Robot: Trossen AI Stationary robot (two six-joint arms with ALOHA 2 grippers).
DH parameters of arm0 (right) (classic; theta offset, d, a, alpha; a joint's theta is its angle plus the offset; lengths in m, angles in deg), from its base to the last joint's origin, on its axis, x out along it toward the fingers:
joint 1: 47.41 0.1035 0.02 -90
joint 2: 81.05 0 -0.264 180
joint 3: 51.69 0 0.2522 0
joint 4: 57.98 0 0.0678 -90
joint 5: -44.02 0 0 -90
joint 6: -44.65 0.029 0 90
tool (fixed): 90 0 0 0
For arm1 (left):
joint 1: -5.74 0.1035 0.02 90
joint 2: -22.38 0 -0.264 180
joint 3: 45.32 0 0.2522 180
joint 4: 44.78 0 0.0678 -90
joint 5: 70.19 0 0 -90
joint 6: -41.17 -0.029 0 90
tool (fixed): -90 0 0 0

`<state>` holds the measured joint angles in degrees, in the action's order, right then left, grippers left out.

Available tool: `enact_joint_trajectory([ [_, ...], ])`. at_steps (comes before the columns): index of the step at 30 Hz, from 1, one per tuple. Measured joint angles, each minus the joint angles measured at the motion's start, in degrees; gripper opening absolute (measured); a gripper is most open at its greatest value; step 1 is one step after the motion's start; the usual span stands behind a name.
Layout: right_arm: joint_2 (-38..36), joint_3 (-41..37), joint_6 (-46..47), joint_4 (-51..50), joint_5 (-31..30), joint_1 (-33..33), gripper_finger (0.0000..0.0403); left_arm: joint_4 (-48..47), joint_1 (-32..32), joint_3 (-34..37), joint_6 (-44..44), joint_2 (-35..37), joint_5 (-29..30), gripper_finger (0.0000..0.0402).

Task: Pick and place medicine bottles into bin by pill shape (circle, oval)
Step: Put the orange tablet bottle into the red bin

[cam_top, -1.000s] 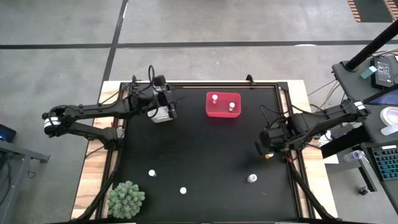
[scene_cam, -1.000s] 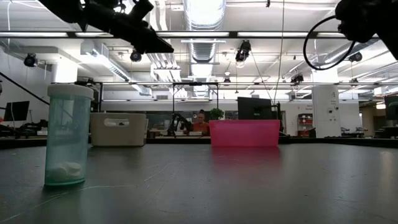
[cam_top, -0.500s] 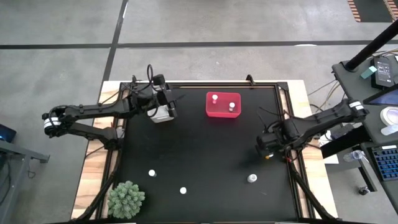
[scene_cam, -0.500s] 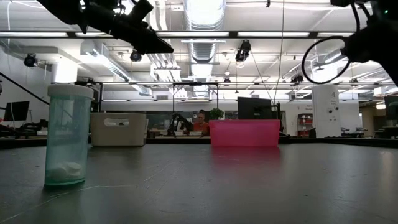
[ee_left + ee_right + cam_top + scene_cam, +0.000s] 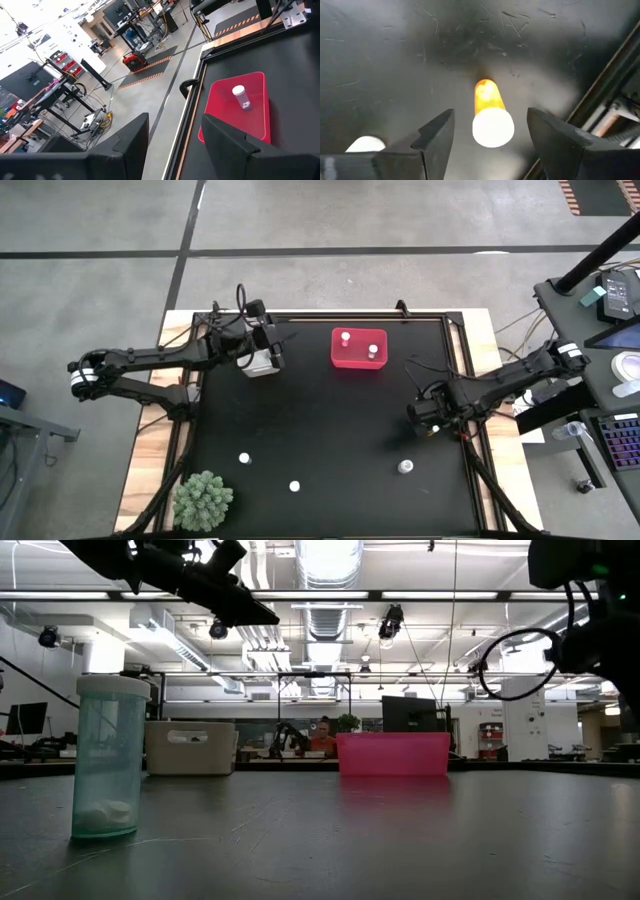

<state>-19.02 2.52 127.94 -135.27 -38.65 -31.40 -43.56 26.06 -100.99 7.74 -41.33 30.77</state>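
Observation:
My right gripper (image 5: 424,420) hangs open over the mat near the table's right edge. In the right wrist view its fingers (image 5: 490,114) stand on either side of an upright amber bottle with a white cap (image 5: 492,122), apart from it. My left gripper (image 5: 272,350) is open and empty above the whitish bin (image 5: 260,364) at the far left. The red bin (image 5: 359,349) at the far middle holds two bottles. Three more white-capped bottles stand on the mat (image 5: 244,458) (image 5: 294,486) (image 5: 405,467).
A green spiky plant (image 5: 204,500) sits at the near left corner. In the low view a pale green bottle (image 5: 110,755) stands close to the camera. The table's raised right frame (image 5: 605,95) runs close beside the amber bottle. Another white cap (image 5: 365,145) shows nearby.
My right gripper has come down and a little toward the table's near edge, over the amber bottle; its arm has dropped lower in the low view. My left arm has kept still.

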Motion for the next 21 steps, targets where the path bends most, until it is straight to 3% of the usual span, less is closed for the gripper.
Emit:
enact_joint_trajectory([
  [10, -0.08, -3.17, -0.2, 4.15, 0.17, 0.0, 0.0215, 0.3, 0.0, 0.07, 0.0, 0.0, 0.0, 0.0167],
  [21, -0.08, -3.19, 0.17, 4.52, 0.39, 0.0, 0.0139, 0.59, 0.0, 0.07, 0.0, 0.0, 0.0, 0.0167],
])
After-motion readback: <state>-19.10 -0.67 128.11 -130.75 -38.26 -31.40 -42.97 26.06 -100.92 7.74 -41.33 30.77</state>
